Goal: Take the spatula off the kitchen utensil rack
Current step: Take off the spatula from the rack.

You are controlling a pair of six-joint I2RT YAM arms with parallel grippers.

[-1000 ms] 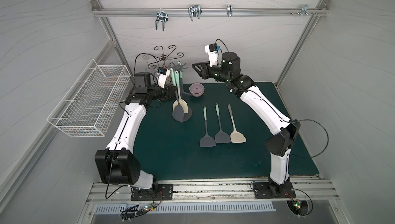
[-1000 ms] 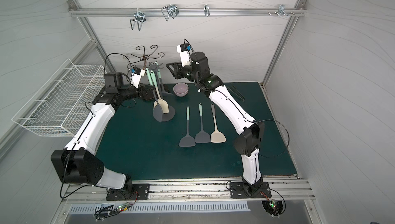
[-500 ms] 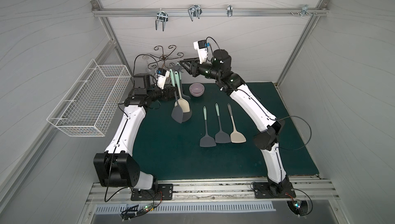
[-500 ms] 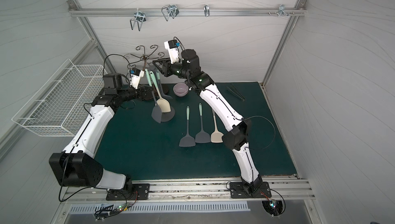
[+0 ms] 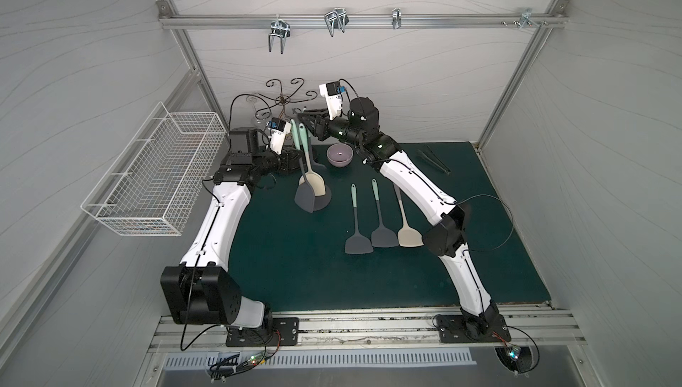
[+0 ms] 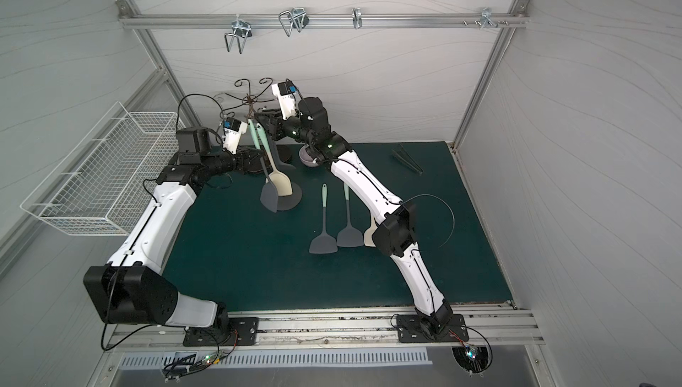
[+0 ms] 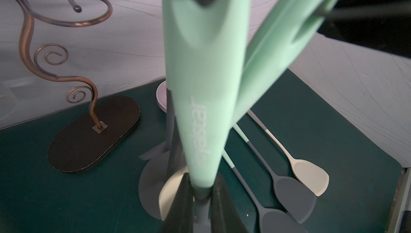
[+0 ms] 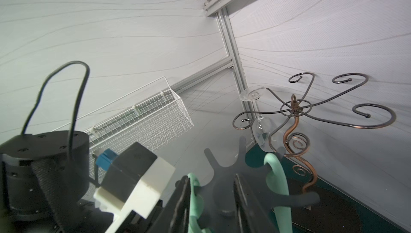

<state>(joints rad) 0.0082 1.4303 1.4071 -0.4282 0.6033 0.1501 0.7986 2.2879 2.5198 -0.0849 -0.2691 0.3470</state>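
Observation:
The kitchen utensil rack stands at the back of the mat, and its round base (image 5: 327,197) shows in both top views. Two spatulas hang from its star top (image 8: 224,165) by mint handles. One has a grey head (image 5: 304,200), the other a cream head (image 5: 316,186). My left gripper (image 7: 201,198) is shut on the grey spatula where the mint handle (image 7: 200,87) meets the grey neck. My right gripper (image 8: 211,176) sits at the star top, jaws apart on either side of the hub. One of its fingers (image 8: 184,189) touches a mint handle loop (image 8: 196,196).
Three more spatulas (image 5: 383,235) lie side by side on the green mat (image 5: 295,274). Behind them are a purple bowl (image 5: 338,155) and black tongs (image 5: 433,160). A brown curly-wire stand (image 5: 282,99) with a hanging wine glass (image 8: 262,127) stands just behind the rack. A white wire basket (image 5: 155,174) hangs on the left wall.
My right arm has swung left from above the bowl to the rack's star top. My left gripper has stayed shut on the grey spatula's handle, almost still.

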